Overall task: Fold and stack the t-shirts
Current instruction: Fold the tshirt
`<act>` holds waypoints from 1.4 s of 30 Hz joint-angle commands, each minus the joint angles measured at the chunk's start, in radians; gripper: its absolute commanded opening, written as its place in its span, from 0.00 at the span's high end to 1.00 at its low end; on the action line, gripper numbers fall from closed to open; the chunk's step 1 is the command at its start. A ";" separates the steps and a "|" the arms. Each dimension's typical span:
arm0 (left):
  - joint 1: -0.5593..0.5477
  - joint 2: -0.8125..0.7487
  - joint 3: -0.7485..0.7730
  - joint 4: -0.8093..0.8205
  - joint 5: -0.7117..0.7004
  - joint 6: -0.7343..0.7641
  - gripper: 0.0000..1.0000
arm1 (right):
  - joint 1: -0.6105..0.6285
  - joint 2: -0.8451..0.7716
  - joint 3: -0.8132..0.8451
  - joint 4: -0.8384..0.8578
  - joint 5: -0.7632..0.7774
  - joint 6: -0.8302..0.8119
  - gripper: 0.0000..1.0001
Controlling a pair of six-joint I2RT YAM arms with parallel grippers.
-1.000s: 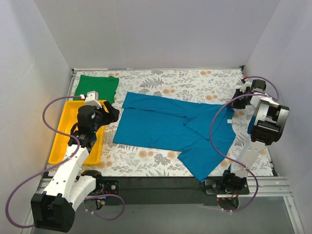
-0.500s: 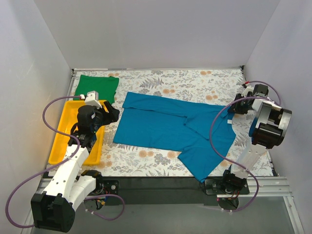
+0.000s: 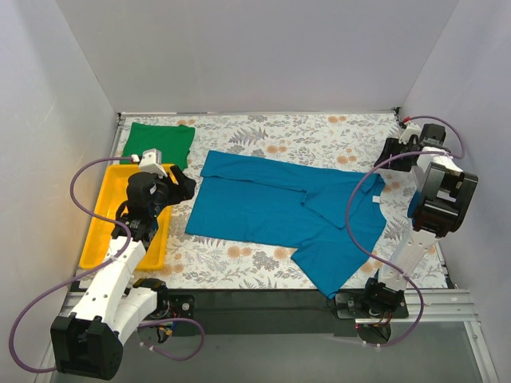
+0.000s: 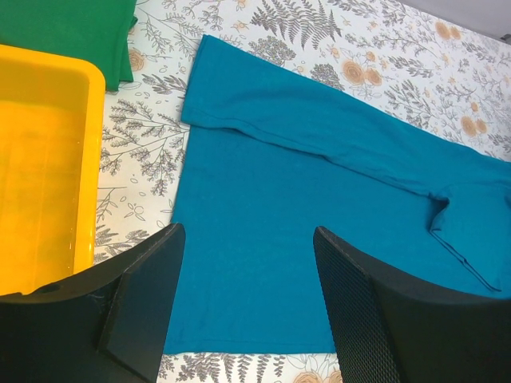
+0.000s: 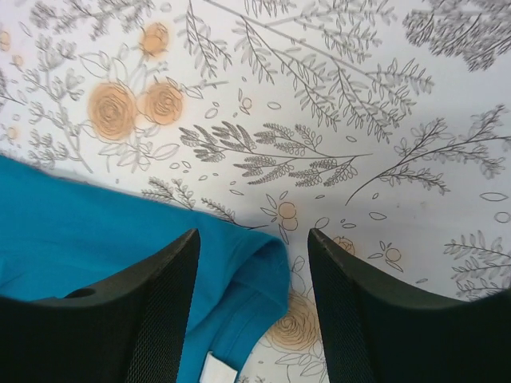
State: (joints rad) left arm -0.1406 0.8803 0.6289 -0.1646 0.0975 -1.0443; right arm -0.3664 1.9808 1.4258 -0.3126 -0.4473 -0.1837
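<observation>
The teal-blue t-shirt (image 3: pixel 271 209) lies spread across the middle of the flowered table, partly folded over itself. Its neck edge with a white label (image 5: pixel 211 371) points right. The green t-shirt (image 3: pixel 160 142) lies folded at the far left corner. My left gripper (image 3: pixel 185 187) hangs open above the teal shirt's left end (image 4: pixel 263 231), with nothing between its fingers (image 4: pixel 148 295). My right gripper (image 3: pixel 392 152) stands open just above the table at the far right. In the right wrist view the teal neck edge (image 5: pixel 255 271) lies loose between the jaws and is not held.
A yellow plastic tray (image 3: pixel 102 219) sits along the left edge, beside the left arm. White walls close in the table on three sides. Bare flowered tablecloth (image 3: pixel 319 132) shows behind the teal shirt and at the right edge (image 5: pixel 359 120).
My right gripper went from shut to open and let go of the teal shirt's neck edge, dipping down and then drawing back toward the far right. The left arm has not moved.
</observation>
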 commanded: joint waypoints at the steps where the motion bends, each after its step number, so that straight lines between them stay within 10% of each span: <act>1: 0.001 -0.001 0.000 0.004 0.008 0.006 0.35 | -0.006 0.047 0.032 -0.052 -0.037 -0.036 0.37; 27: 0.001 0.037 0.000 0.004 0.007 0.006 0.36 | -0.009 0.185 0.165 -0.072 -0.011 -0.017 0.95; 37: 0.001 0.101 0.009 0.002 0.007 0.003 0.36 | 0.026 0.384 0.534 -0.075 0.068 0.050 0.90; 42: 0.001 0.132 0.020 0.010 0.018 -0.002 0.36 | 0.056 0.380 0.610 -0.071 0.143 0.035 0.43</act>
State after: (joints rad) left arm -0.1406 1.0073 0.6289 -0.1642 0.1009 -1.0462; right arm -0.3286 2.3909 1.9785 -0.4049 -0.3649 -0.1417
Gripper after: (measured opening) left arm 0.642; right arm 0.524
